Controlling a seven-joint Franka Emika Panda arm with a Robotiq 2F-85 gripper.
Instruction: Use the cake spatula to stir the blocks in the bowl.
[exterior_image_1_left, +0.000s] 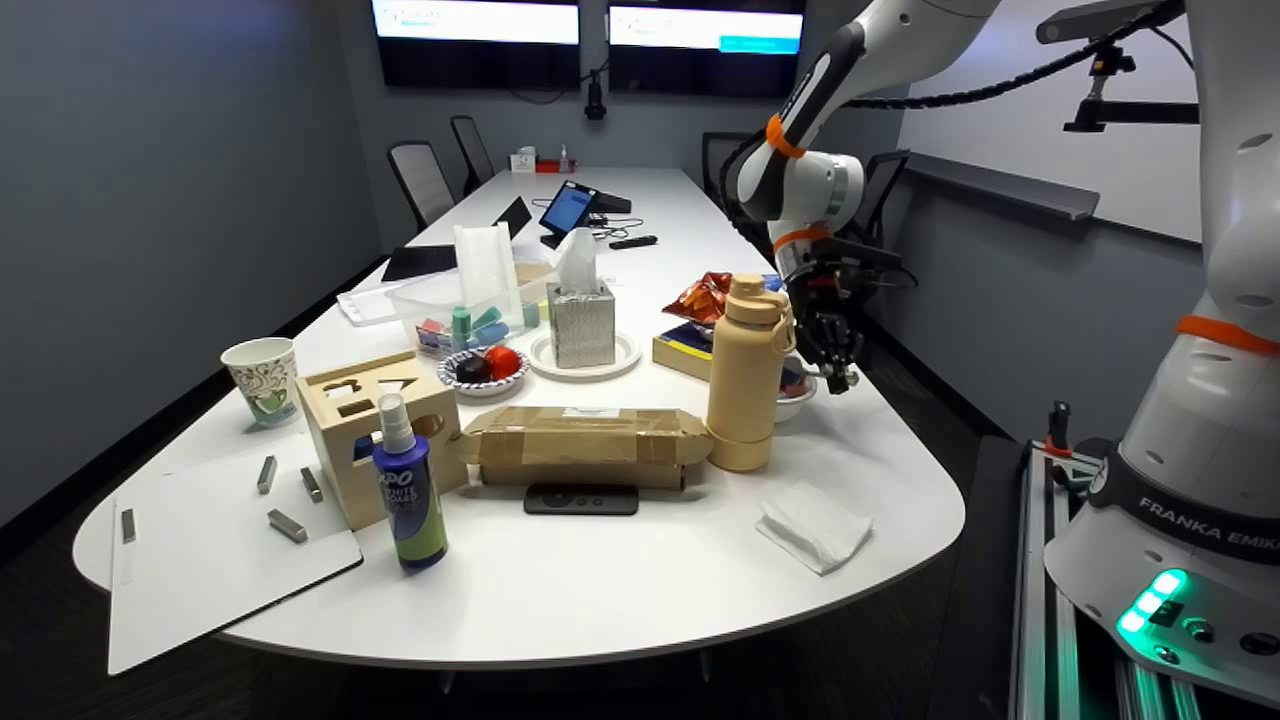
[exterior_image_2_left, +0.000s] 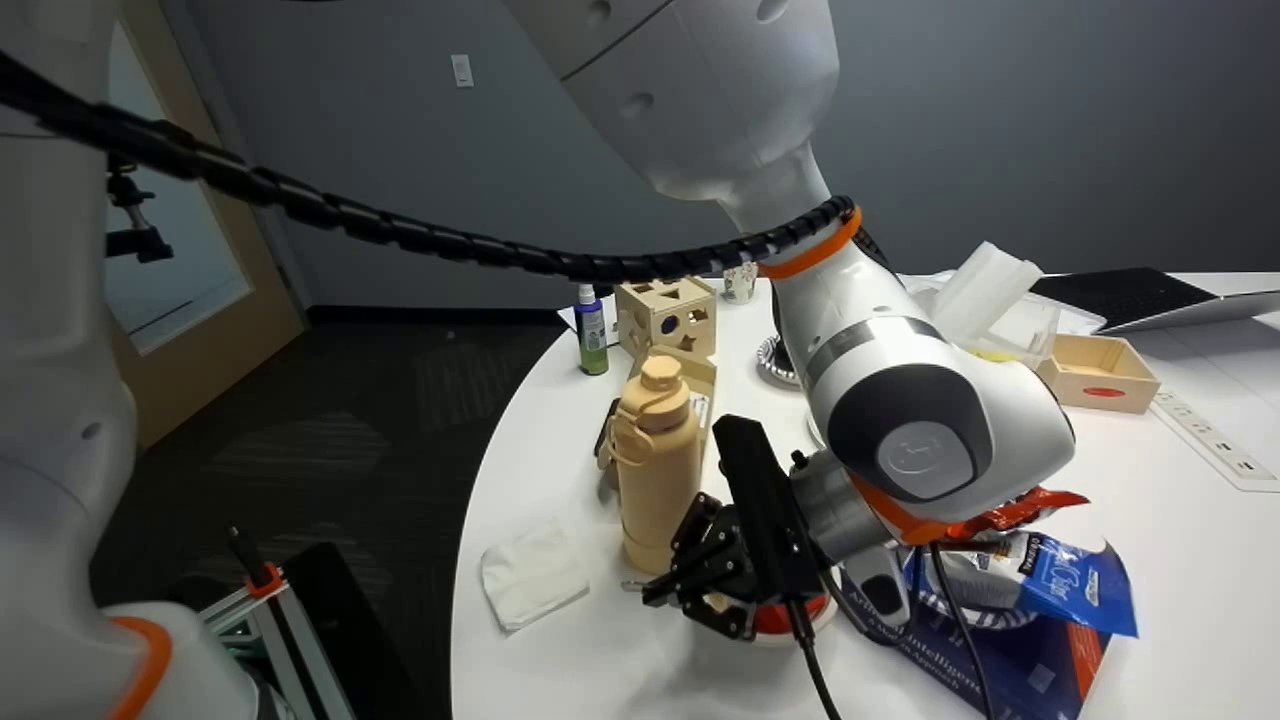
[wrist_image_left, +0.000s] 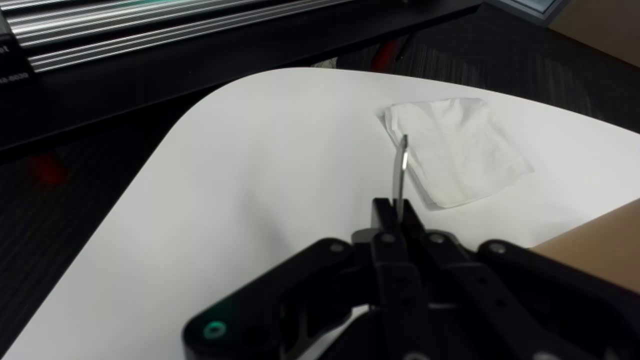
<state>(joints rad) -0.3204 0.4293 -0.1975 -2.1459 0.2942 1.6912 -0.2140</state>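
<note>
Wrist view: spatula (wrist_image_left: 401, 167) pinched in the gripper (wrist_image_left: 398, 210), fingers pressing on it from both sides; its thin metal end sticks out past the tips. Blocks (exterior_image_1_left: 793, 387), small and reddish, lie in the bowl (exterior_image_1_left: 797, 407); in that exterior view the bottle (exterior_image_1_left: 745, 375) hides part of both. A pale length of spatula shows between gripper and bowl rim. Whether it touches the blocks, cannot tell. In both exterior views the gripper sits close to the bowl.

Next out: napkin (exterior_image_1_left: 815, 527) flat on the table (exterior_image_1_left: 620, 590), near the bottle. Box (exterior_image_1_left: 587, 445) just beside the bottle, remote (exterior_image_1_left: 581, 499) in front of it. Book (exterior_image_2_left: 1010, 665) near the bowl, blue bag (exterior_image_2_left: 1080, 580) lying over it.

Farther: tissue box (exterior_image_1_left: 583, 330) upright on a plate (exterior_image_1_left: 630, 362). Dish (exterior_image_1_left: 486, 387), striped, holds a black item (exterior_image_1_left: 472, 370) and a red item (exterior_image_1_left: 502, 362). Wooden sorter (exterior_image_1_left: 375, 430), spray (exterior_image_1_left: 410, 505) upright in front, contact unclear. Cup (exterior_image_1_left: 265, 375) upright behind. Whiteboard (exterior_image_1_left: 220, 590) overhangs the table edge, grey bars (exterior_image_1_left: 287, 525) on it.
</note>
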